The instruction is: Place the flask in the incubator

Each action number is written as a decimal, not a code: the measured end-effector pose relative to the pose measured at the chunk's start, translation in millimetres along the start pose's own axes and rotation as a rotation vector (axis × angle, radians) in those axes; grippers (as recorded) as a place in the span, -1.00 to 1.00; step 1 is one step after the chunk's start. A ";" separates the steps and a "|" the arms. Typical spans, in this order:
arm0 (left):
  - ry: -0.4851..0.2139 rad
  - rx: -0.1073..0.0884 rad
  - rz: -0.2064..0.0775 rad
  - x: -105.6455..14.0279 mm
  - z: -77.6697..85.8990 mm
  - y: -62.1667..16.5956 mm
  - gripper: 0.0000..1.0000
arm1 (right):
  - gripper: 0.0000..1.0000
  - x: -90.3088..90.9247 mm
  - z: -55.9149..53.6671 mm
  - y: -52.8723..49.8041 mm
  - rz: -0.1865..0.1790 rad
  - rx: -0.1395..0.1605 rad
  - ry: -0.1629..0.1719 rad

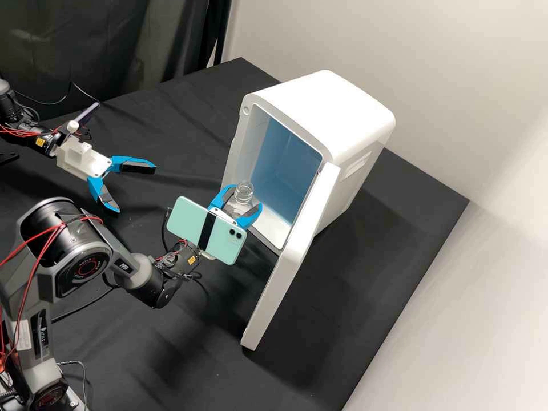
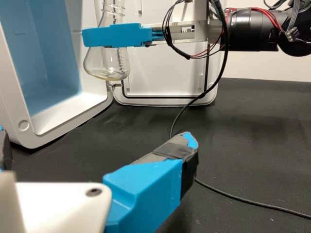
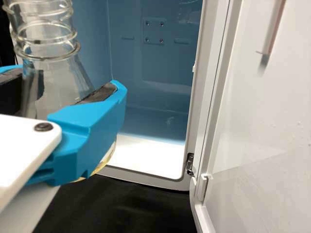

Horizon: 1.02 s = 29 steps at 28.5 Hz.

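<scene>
A clear glass flask (image 1: 244,193) hangs upright just in front of the open mouth of the white incubator (image 1: 342,120), with my right gripper (image 1: 238,206) shut on its body. In the right wrist view the flask (image 3: 46,63) sits between the blue fingers (image 3: 92,126), and the light-blue chamber (image 3: 155,73) lies beyond it. The incubator door (image 1: 291,251) stands swung open toward the front. My left gripper (image 1: 136,188) is open over the bench to the left, holding nothing. The left wrist view shows the held flask (image 2: 108,58) beside the incubator (image 2: 48,116).
The black bench (image 1: 354,274) ends close behind and to the right of the incubator, with a white wall beyond. A mint-green camera block (image 1: 208,230) rides on the right wrist. A black cable (image 2: 233,194) lies on the bench. A dark curtain hangs at the back left.
</scene>
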 end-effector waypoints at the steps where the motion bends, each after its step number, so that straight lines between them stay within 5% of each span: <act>1: 0.000 0.000 0.000 0.0 0.0 0.0 1.00 | -1.00 1.3 0.4 -0.1 0.002 0.002 -0.001; 13: 0.000 0.000 0.000 0.0 0.0 0.0 1.00 | -1.00 23.6 2.3 -19.3 -0.063 0.019 -0.036; 29: 0.000 0.000 0.000 0.0 0.0 0.0 1.00 | -1.00 42.0 -9.7 -14.9 -0.047 0.012 -0.006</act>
